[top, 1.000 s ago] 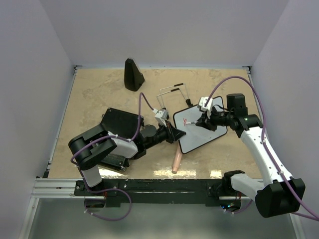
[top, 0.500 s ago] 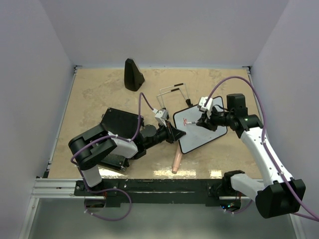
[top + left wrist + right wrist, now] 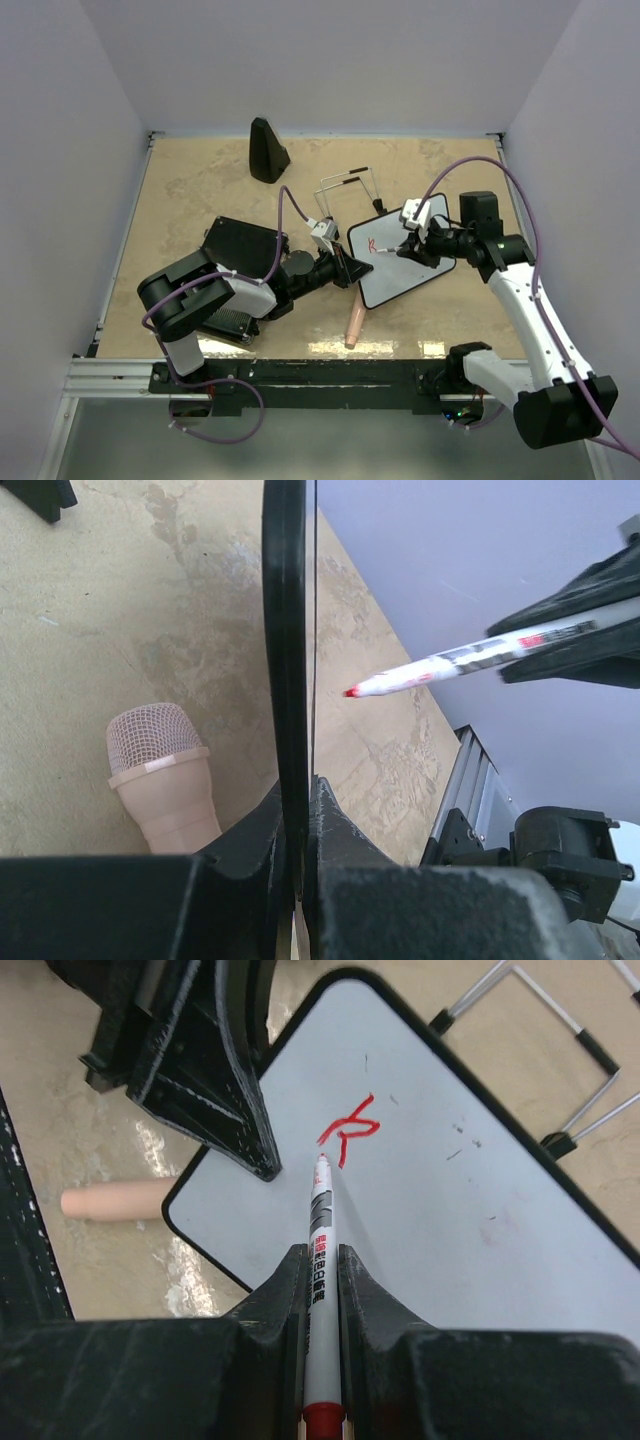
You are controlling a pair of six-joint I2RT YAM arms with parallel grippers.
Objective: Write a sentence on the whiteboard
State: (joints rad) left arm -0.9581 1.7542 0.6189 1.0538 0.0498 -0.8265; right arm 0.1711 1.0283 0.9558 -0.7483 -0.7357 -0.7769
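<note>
Right gripper (image 3: 320,1265): clamped on marker (image 3: 321,1215), drawn back slightly; tip off the whiteboard (image 3: 470,1200).
Left gripper (image 3: 298,802): clamps the whiteboard's edge.
Progress: one red letter (image 3: 350,1130) done; sentence barely begun.

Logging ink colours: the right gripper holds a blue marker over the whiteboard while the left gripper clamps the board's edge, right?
No: the marker is red, as the right wrist view shows. The right gripper holds it over the whiteboard; the left gripper clamps its edge.
</note>
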